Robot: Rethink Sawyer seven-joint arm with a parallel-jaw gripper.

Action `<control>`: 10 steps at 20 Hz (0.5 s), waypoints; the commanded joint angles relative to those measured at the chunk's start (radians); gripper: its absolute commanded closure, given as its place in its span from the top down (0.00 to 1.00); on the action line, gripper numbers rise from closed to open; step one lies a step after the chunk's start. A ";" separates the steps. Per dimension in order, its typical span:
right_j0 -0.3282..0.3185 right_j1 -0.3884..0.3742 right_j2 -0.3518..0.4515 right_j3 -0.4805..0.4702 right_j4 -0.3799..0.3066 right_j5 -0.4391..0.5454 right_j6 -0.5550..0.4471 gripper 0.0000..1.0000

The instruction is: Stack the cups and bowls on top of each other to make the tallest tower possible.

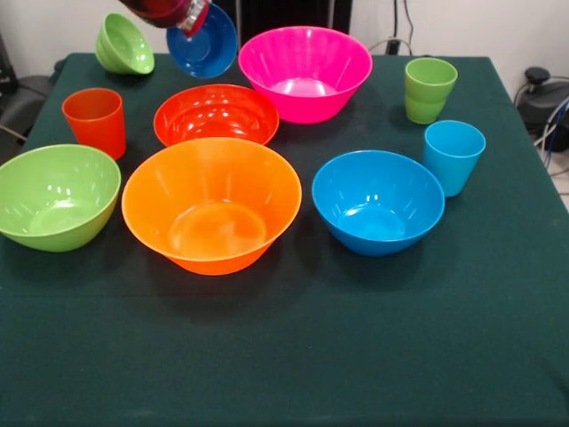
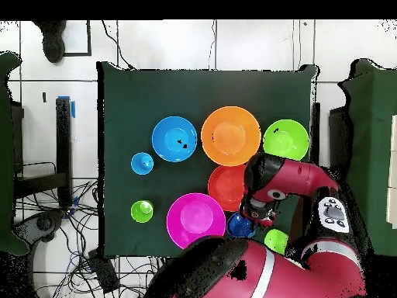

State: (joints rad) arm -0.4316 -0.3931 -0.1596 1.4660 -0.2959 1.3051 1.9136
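My gripper [image 1: 189, 18] reaches in at the top edge, shut on the rim of the small dark blue bowl [image 1: 206, 44], which hangs tilted with its opening facing the camera. The small green bowl [image 1: 124, 44] lies tilted to its left. All other pieces stand apart and upright: pink bowl [image 1: 305, 71], red-orange bowl [image 1: 216, 114], large orange bowl [image 1: 212, 213], lime green bowl [image 1: 55, 196], blue bowl [image 1: 378, 200], orange cup [image 1: 95, 120], green cup [image 1: 429, 89], light blue cup [image 1: 453, 156]. From overhead the arm [image 2: 267, 190] covers the gripper and part of the dark blue bowl [image 2: 239, 227].
The dark green tablecloth [image 1: 356, 356] covers the whole table. Cables and dark gear [image 1: 542, 98] lie beyond the table's right edge. From overhead, the robot's body [image 2: 264, 272] fills the bottom and cables [image 2: 85, 233] trail on the floor at the left.
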 commanded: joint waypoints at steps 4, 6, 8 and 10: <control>0.036 -0.030 0.086 0.042 0.035 0.034 0.020 0.00; 0.037 -0.026 0.088 0.045 0.032 0.025 0.016 0.00; 0.043 -0.026 0.087 0.045 0.024 0.022 0.015 0.00; 0.046 -0.028 0.084 0.051 0.019 0.016 0.014 0.00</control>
State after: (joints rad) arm -0.4182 -0.4359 -0.1602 1.4678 -0.2841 1.3048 1.9136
